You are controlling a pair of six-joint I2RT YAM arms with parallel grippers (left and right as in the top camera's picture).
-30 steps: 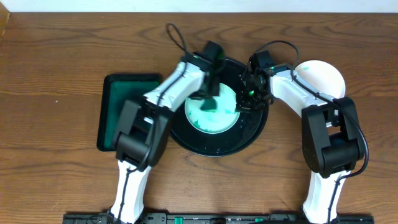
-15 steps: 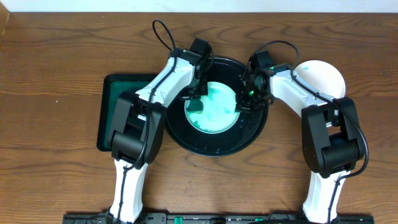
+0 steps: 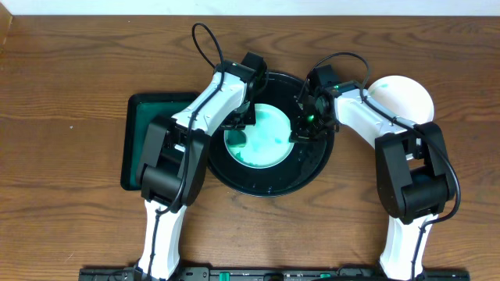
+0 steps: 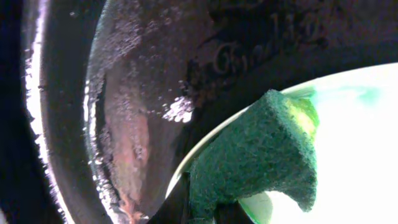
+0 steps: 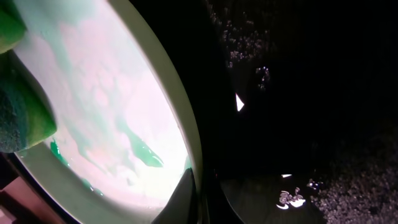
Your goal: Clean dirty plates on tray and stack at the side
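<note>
- Clamped in left gripper [image 3: 244, 119]: dark green scouring sponge [image 4: 261, 149], pressed onto the upper-left rim of the small round white plate [image 3: 266, 144].
- Sat over plate centre a second ago; now out at the edge.
- Pinched between the fingers of right gripper [image 3: 301, 129]: plate's right rim, same hold as before.
- Lying under both grippers in large round glossy black tray [image 3: 312, 173], nudged slightly left since earlier.
- Teal smears paler, more spread.
- Right of right gripper, on brown wood tabletop [image 3: 62, 94]: second white plate [image 3: 406, 94].
</note>
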